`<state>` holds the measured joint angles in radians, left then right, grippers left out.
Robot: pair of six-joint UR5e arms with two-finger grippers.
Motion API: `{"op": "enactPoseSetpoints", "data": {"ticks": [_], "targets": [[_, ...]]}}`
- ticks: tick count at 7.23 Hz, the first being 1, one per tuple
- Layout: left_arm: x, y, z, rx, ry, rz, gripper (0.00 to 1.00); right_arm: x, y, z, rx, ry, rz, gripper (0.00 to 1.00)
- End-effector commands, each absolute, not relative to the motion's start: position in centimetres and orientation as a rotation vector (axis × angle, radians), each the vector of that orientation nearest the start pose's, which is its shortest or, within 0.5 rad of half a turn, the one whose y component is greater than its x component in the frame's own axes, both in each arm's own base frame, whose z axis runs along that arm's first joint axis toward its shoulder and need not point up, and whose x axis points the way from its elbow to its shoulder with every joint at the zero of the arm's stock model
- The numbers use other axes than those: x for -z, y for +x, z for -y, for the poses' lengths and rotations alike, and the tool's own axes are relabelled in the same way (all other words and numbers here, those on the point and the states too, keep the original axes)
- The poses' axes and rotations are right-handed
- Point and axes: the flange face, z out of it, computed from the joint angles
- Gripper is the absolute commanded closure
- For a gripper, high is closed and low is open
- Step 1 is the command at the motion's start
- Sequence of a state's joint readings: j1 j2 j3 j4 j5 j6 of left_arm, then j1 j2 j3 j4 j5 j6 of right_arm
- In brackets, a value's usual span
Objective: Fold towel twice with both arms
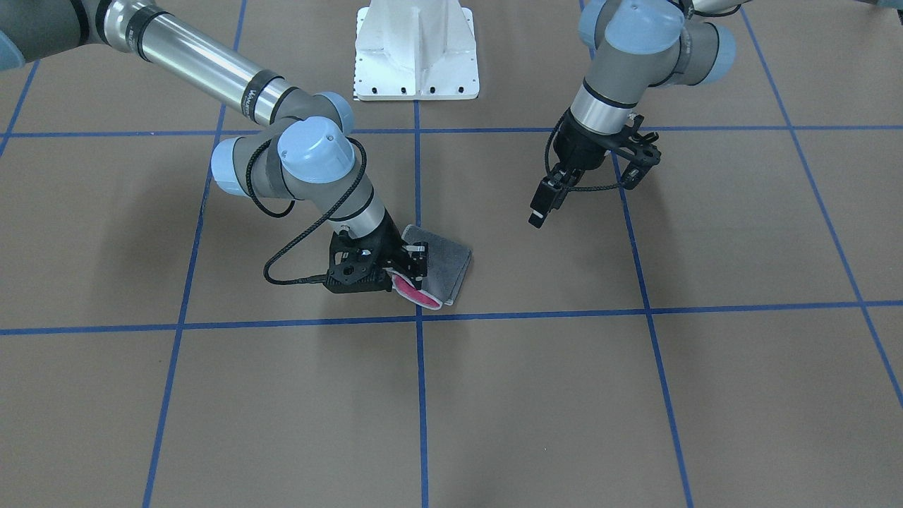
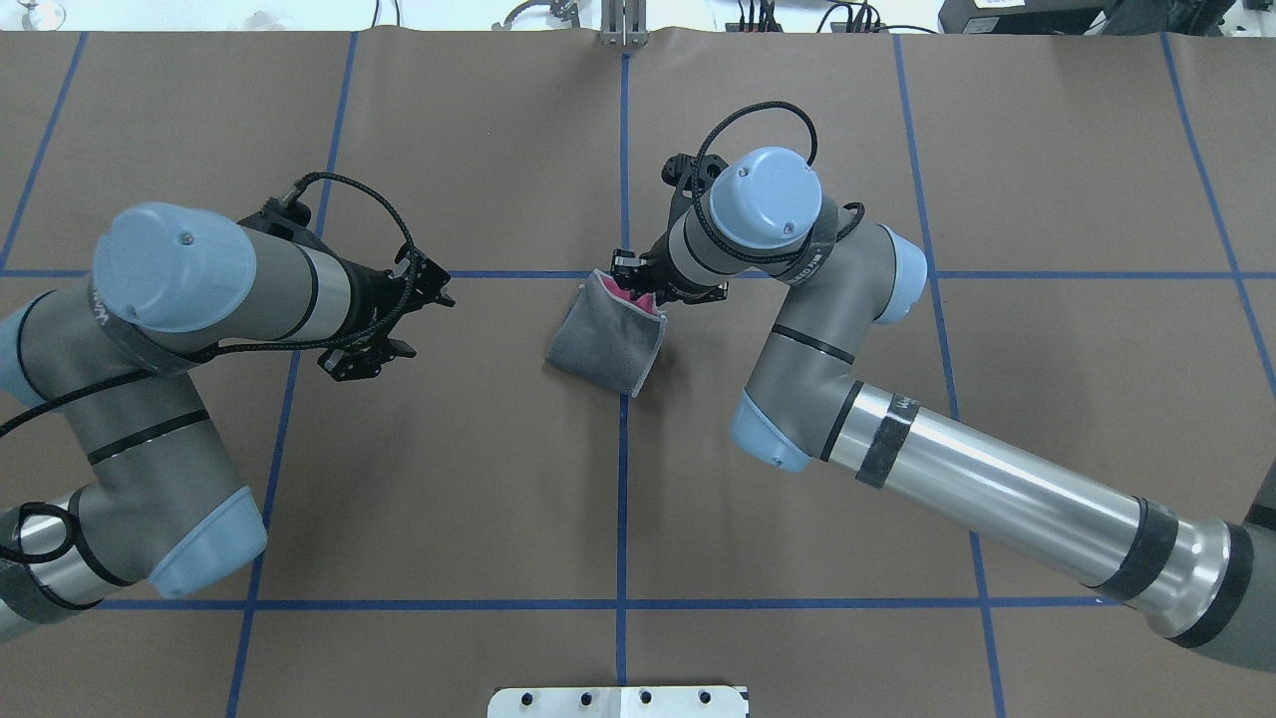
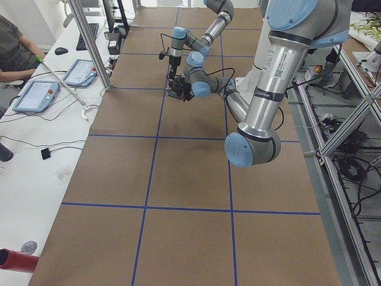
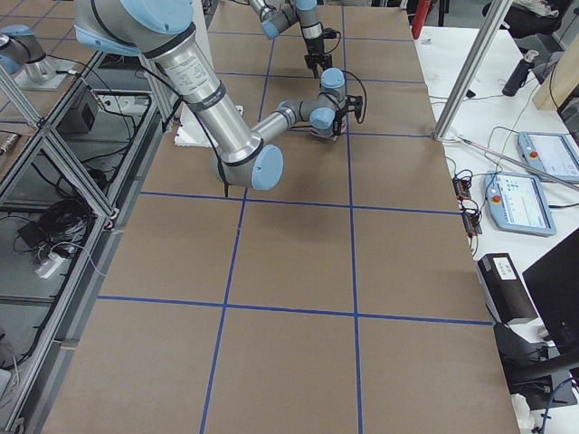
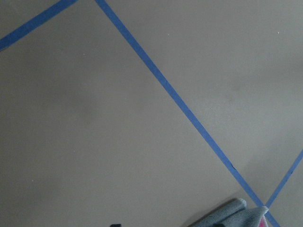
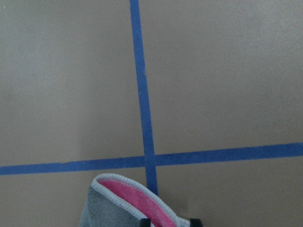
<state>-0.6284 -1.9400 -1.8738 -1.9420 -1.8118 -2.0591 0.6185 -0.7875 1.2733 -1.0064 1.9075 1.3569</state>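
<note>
Front view: the right gripper (image 1: 416, 264) is open at the folded towel's pink-lined edge, cloth lying just beyond its fingertips on the table. Overhead: the left gripper (image 2: 404, 319) hovers spread, towel (image 2: 605, 339) well off beyond its tips. Right wrist: towel (image 6: 128, 201) directly below.

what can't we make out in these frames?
- Right gripper contact with the towel: overhead, the wrist hides it; right wrist view cuts it off at the bottom edge.
- Layers in the folded towel: top grey face hides them.
</note>
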Motion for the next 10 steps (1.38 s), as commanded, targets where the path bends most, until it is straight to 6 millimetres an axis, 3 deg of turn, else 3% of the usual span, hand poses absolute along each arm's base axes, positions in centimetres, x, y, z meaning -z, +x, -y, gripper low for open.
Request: {"op": "enactPoseSetpoints", "data": {"ticks": [1, 4, 5, 7, 8, 9, 10], "targets": [[-27.8, 41.7, 43.8, 0.881, -0.151, -1.088, 0.29, -24.9, -57.4, 52.9, -0.179, 0.136, 1.068, 0.0], [-27.7, 41.6, 43.8, 0.882, -0.15, -1.089, 0.29, -26.0, -58.9, 51.1, -0.165, 0.105, 1.058, 0.0], [-27.7, 41.7, 43.8, 0.882, -0.152, -1.089, 0.29, -25.9, -58.9, 51.1, -0.166, 0.104, 1.058, 0.05], [-27.7, 41.7, 43.8, 0.882, -0.152, -1.089, 0.29, -26.0, -58.3, 50.7, -0.165, 0.105, 1.065, 0.35], [-27.7, 41.7, 43.8, 0.882, -0.152, -1.089, 0.29, -25.7, -58.3, 50.4, -0.165, 0.099, 1.056, 0.41], [-27.7, 41.7, 43.8, 0.882, -0.152, -1.089, 0.29, -25.7, -58.5, 50.1, -0.163, 0.093, 1.049, 0.55], [-27.8, 41.7, 43.8, 0.882, -0.152, -1.088, 0.29, -25.6, -58.5, 50.1, -0.161, 0.094, 1.049, 0.75]]}}
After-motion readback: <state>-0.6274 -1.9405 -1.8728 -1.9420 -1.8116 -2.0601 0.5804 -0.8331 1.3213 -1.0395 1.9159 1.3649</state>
